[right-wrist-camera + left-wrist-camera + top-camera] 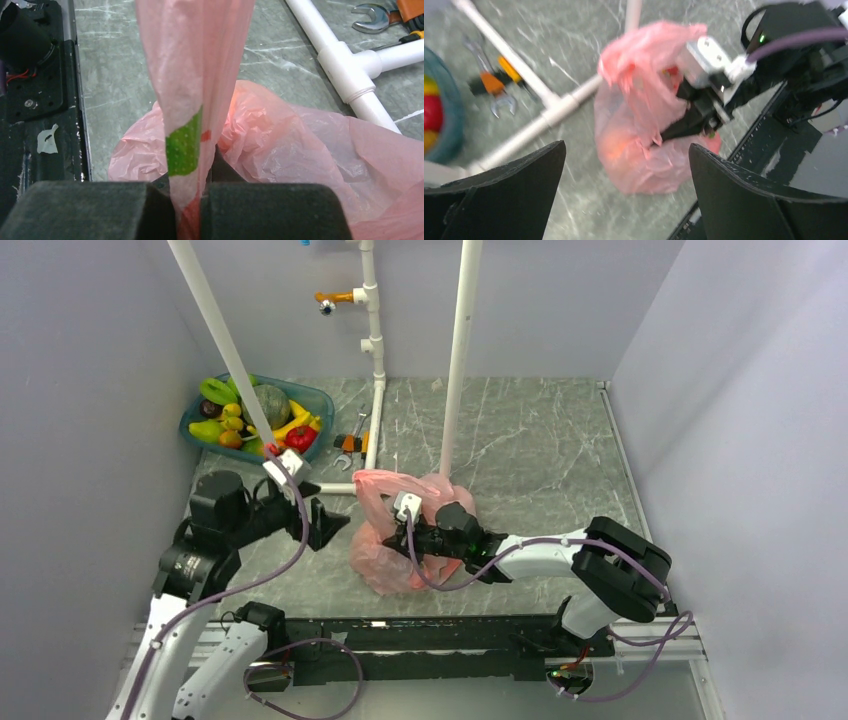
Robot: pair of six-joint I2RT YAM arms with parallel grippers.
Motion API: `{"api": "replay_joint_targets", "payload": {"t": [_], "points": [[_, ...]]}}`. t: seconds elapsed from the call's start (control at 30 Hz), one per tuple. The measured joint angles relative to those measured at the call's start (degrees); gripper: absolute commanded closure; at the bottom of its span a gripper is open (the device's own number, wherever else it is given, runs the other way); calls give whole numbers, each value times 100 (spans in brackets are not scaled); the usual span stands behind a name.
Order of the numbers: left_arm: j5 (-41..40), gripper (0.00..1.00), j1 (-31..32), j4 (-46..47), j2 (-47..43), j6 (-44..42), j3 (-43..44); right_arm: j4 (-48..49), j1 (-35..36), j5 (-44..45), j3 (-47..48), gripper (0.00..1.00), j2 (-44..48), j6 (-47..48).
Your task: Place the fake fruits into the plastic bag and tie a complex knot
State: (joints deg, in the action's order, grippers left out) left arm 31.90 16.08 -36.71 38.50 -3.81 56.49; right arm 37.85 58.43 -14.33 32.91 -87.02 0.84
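The right tool (189, 210) is clamped on a strip of the plastic bag (383, 565) on the tabletop (540, 440). The left tool (335, 525), jaws apart, hangs at the bag's nine o'clock. The fake fruits (232, 423) fill the basin (318, 397) at ten o'clock.

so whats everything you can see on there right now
plastic bag: one, translucent pink with red and green prints, centre of the table
fake fruits: several, yellow, green, red and dark, in the basin
basin: one, teal, far left corner
wrench: one, metal, beside the pipe frame
orange tool: one, next to the wrench
pipe frame: one, white, from the back to mid-table
valve: one, orange handle, on the back pipe
table: one, grey-green marble pattern
left gripper: open, left of the bag
right gripper: shut on a bag strip
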Motion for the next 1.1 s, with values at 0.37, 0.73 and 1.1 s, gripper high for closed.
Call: {"api": "replay_joint_targets", "payload": {"t": [0.37, 0.73, 1.1], "points": [[-15, 0, 315, 1373, 625, 1930, -1534, -363, 0, 254, 350, 97, 0, -391], [-514, 31, 1185, 2765, 1008, 2752, -2057, -573, -39, 664, 551, 91, -31, -575], [-634, 13, 1198, 3556, 1185, 2922, -2310, -575, 33, 671, 551, 91, -31, -601]]}}
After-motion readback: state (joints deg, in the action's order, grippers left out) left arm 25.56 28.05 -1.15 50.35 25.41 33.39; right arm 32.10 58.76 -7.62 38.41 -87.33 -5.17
